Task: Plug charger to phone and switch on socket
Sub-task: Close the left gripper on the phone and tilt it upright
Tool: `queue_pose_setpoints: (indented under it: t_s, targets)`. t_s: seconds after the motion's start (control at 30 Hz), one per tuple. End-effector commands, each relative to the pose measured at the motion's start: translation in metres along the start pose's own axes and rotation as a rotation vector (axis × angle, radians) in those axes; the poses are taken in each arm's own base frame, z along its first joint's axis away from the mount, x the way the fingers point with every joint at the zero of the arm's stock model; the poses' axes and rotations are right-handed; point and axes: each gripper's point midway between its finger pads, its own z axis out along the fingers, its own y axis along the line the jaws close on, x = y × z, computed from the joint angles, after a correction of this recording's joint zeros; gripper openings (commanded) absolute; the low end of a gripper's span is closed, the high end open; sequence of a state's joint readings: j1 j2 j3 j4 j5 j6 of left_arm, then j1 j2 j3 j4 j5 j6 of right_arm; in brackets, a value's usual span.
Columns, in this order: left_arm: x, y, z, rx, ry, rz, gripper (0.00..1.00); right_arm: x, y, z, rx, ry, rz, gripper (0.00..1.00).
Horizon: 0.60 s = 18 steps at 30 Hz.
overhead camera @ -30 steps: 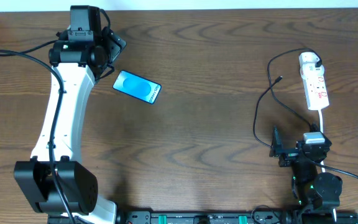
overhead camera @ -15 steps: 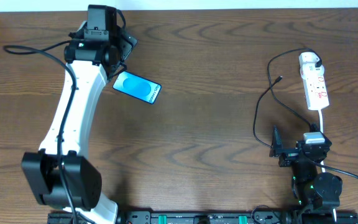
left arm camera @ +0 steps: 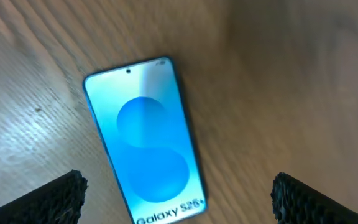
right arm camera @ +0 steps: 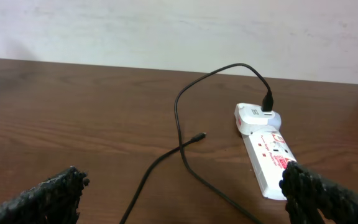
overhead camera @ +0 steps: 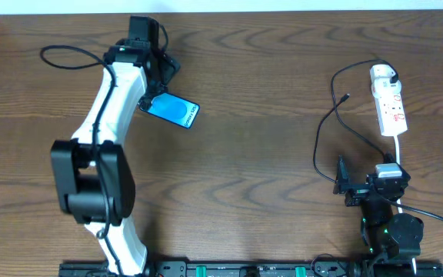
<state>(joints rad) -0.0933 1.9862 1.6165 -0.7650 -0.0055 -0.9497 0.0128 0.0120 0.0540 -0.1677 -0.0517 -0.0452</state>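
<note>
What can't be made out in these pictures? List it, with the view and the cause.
- Phone: lower end and port cut off by the bottom edge, left wrist view.
- Socket: switch position too small overhead; near end partly behind a black finger, right wrist view.
- Charger: plug tip's shape too small in both views.

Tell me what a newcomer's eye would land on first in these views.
The cyan phone glows against the dark table at upper left, the left gripper open over it. At upper right, the white socket carries the charger, whose plug tip lies loose on the wood.
</note>
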Motion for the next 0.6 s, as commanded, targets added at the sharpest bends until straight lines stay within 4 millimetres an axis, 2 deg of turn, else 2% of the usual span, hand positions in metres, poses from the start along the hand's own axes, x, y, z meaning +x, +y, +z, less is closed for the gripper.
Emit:
queue_pose_setpoints:
  t_s: [0.0, 0.2, 0.57]
  targets:
    - [0.007, 0.004, 0.024, -0.035, 0.048, -0.034, 0.95, 0.002, 0.0, 0.0, 0.001, 0.001, -0.013, 0.99]
    - [0.015, 0.015, 0.05, -0.091, 0.08, -0.057, 0.95, 0.002, 0.0, 0.0, 0.001, 0.001, -0.013, 0.99]
    - [0.019, 0.018, 0.062, -0.111, 0.09, -0.068, 0.95, 0.002, 0.0, 0.0, 0.001, 0.001, -0.013, 0.99]
